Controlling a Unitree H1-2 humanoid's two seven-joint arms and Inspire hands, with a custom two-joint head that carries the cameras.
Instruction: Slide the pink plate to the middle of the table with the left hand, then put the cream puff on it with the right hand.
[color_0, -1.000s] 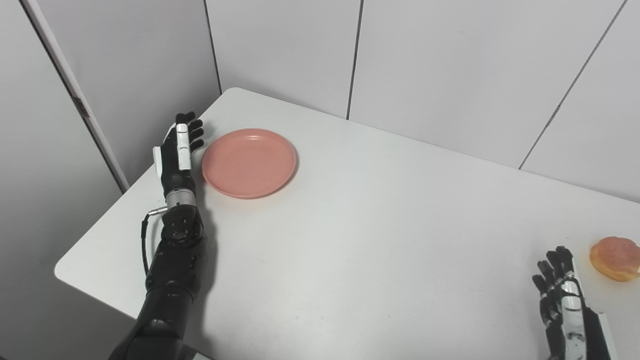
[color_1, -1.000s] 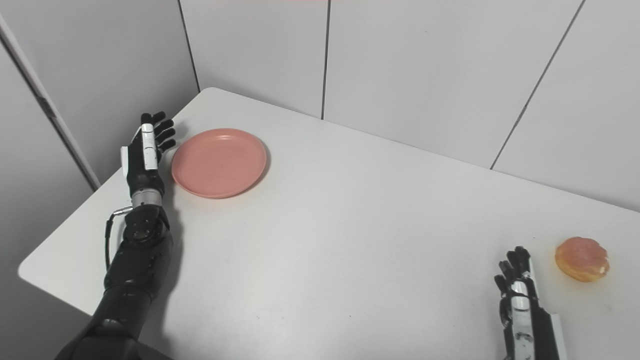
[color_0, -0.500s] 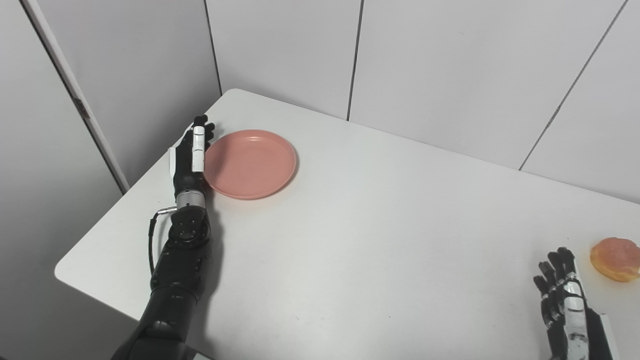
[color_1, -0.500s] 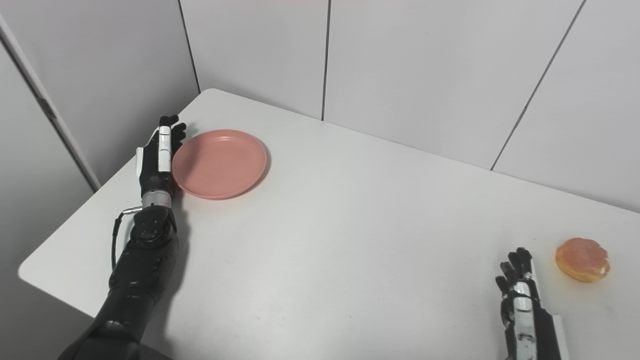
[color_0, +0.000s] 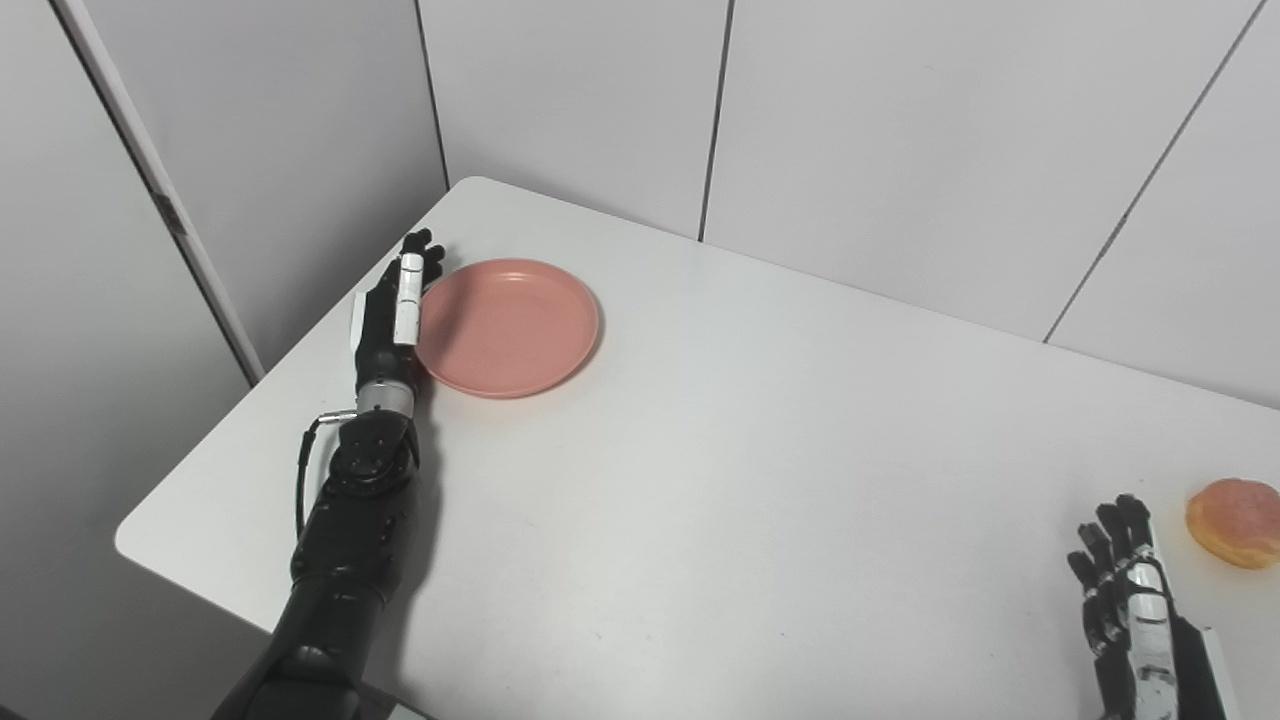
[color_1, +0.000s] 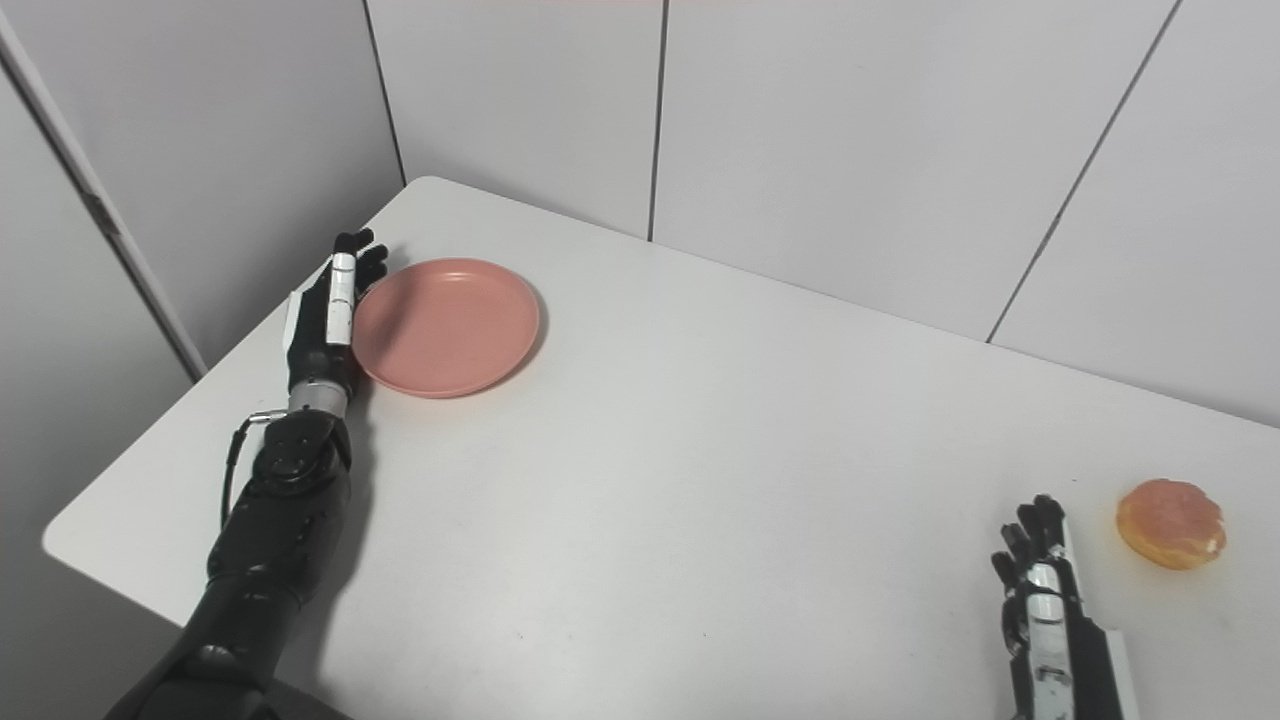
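The left hand (color_0: 392, 312) stands edge-on at the far left of the white table (color_0: 760, 470), fingers straight and together, pointing away toward the far wall. Its palm side lies against the left rim of the pink plate (color_0: 510, 326); it grasps nothing, and whether the fingers actually press the rim or sit just beside it cannot be told. The black forearm runs back from it to the near left edge of the picture, with a thin cable looping at the wrist.

The pink plate rests flat on the table near the far left corner, well left of the table's middle, with nothing on it.

The right hand (color_1: 1040, 580) lies low at the near right, fingers extended and a little apart, holding nothing. Just to its right and slightly farther off, apart from the fingers, the cream puff (color_1: 1171, 523) sits on the table close to the right edge.
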